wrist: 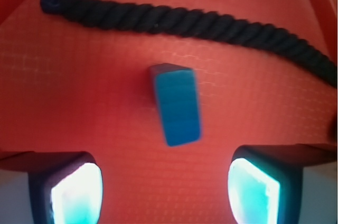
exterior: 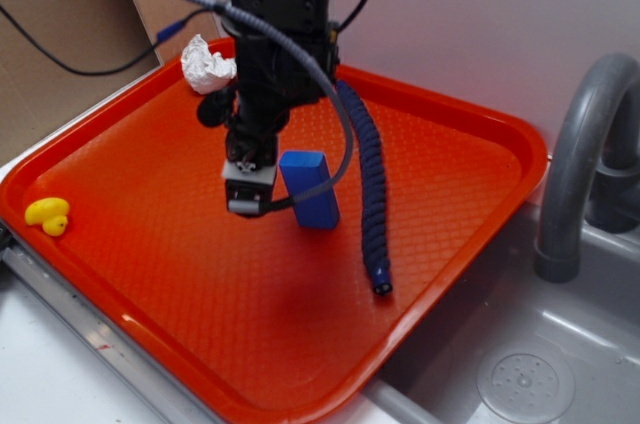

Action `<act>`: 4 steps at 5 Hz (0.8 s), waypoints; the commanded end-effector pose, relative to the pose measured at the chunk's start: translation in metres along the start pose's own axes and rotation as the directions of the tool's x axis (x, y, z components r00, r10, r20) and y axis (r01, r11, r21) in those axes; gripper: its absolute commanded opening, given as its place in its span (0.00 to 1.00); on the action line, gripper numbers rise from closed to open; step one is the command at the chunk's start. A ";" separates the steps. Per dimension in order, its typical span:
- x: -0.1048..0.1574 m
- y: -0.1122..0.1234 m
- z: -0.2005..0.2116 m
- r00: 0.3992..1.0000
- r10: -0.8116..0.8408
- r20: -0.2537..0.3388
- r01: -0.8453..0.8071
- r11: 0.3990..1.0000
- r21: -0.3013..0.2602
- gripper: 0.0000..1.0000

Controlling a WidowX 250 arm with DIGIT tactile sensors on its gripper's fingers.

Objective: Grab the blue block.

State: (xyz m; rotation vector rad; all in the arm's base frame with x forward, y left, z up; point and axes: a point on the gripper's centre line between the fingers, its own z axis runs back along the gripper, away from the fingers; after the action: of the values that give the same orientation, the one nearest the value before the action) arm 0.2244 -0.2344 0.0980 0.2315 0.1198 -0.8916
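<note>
The blue block [exterior: 309,189] stands on the orange tray [exterior: 450,184], close ahead of the gripper [exterior: 251,187]. In the wrist view the blue block [wrist: 177,105] stands upright on the tray floor, ahead of the gripper [wrist: 166,184] and roughly centred on the gap between its fingers. The gripper is open, with only bare tray between the left pad [wrist: 76,192] and the right pad [wrist: 253,189]. It hovers above the tray and does not touch the block.
A long dark-blue rope [exterior: 372,184] runs along the tray just right of the block; in the wrist view the rope [wrist: 185,23] lies beyond it. There are also a crumpled white wad [exterior: 206,64], a yellow duck [exterior: 48,215], and a grey faucet [exterior: 585,154] over the sink.
</note>
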 end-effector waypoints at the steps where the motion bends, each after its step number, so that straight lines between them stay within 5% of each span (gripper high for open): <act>1: 0.011 0.007 -0.011 0.999 -0.045 -0.018 0.045 0.999 -0.009 1.00; 3: 0.028 -0.025 -0.023 0.980 -0.195 0.048 0.197 0.978 -0.062 1.00; 4: 0.028 -0.029 -0.024 0.976 -0.209 0.069 0.213 0.975 -0.058 0.00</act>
State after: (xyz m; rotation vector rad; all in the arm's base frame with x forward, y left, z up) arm 0.2307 -0.2639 0.0514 0.1433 0.1611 -1.0766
